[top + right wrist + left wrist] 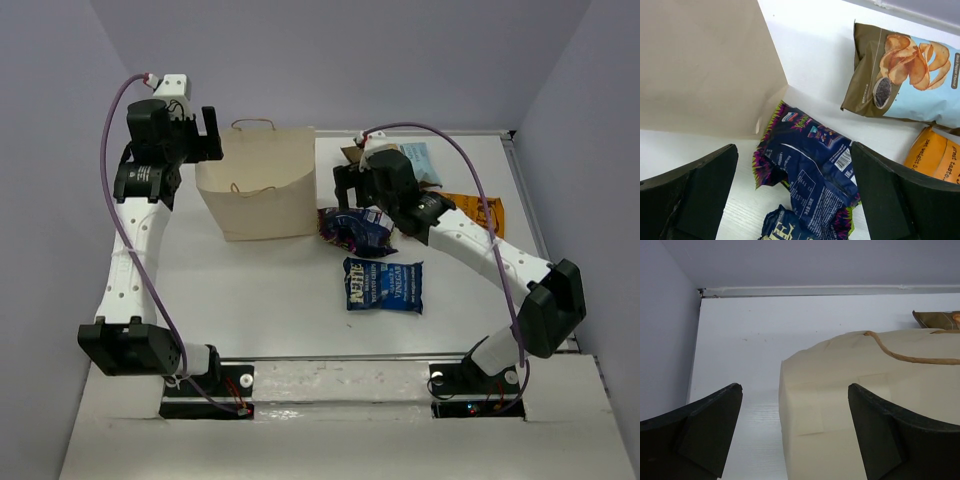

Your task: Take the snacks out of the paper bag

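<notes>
seemingly four snacks (383,285) lie beside one paper bag (262,185).

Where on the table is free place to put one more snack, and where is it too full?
The widest bare table lies between the paper bag and the near edge, left of the blue bag. Right of the paper bag is crowded: the purple bag, orange bag and light-blue bag lie close.

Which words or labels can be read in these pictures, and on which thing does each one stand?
"VINEGAR": on the blue bag; the large word above it is blurred.
Orange bag: lettering cut off, unreadable.
Light blue bag, dark purple bag: print too small.
Paper bag: none.
</notes>
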Motion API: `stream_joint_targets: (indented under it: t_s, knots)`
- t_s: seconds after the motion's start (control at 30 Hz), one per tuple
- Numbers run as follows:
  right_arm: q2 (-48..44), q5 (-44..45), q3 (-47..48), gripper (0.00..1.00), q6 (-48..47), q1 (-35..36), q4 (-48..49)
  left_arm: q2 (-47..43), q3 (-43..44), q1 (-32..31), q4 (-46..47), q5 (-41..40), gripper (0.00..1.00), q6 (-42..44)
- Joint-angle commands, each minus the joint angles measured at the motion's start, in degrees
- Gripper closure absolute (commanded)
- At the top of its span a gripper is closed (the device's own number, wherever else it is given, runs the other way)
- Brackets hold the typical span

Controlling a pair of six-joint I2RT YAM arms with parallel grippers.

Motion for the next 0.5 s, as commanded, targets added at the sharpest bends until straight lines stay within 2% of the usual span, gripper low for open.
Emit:
stream_joint_targets:
  t_s: [0.0, 0.13, 0.23, 0.33, 0.37, 0.4, 0.47]
  knots:
    - [-1.75, -0.66, 3.26, 0.00, 2.65, -2.08, -3.10, -2.10, 3.65, 0.40, -1.04, 0.70, 0.01, 1.25]
    - [-1.04, 2.06, 5.99, 0.00, 6.78, -5.68, -6.79, -3.15, 5.67, 0.40, -3.58, -1.32, 0.01, 4.84]
    - [-0.60, 5.91, 7.66, 0.00, 12.14, -11.91, -12.06, -4.30, 6.64, 2.06, -4.29, -5.18, 0.01, 7.75]
    - [-2.26, 8.57, 8.11, 0.00, 17.50, -22.19, -18.03, -5.88, 5.41, 6.80, -1.85, -11.33, 0.01, 10.30]
    - [-3.06, 7.35, 6.54, 0.00, 18.21, -25.43, -19.44, -6.14, 4.10, 8.56, -1.22, -12.13, 0.01, 10.57]
    - [-4.80, 4.82, 5.48, 0.00, 19.52, -31.73, -19.80, -6.75, 3.22, 11.53, -0.26, -12.48, 0.01, 11.44]
    - [-6.57, 3.48, 1.36, 0.00, 20.15, -37.04, -20.59, -7.98, -0.19, 14.97, 0.36, -12.05, 0.01, 12.15]
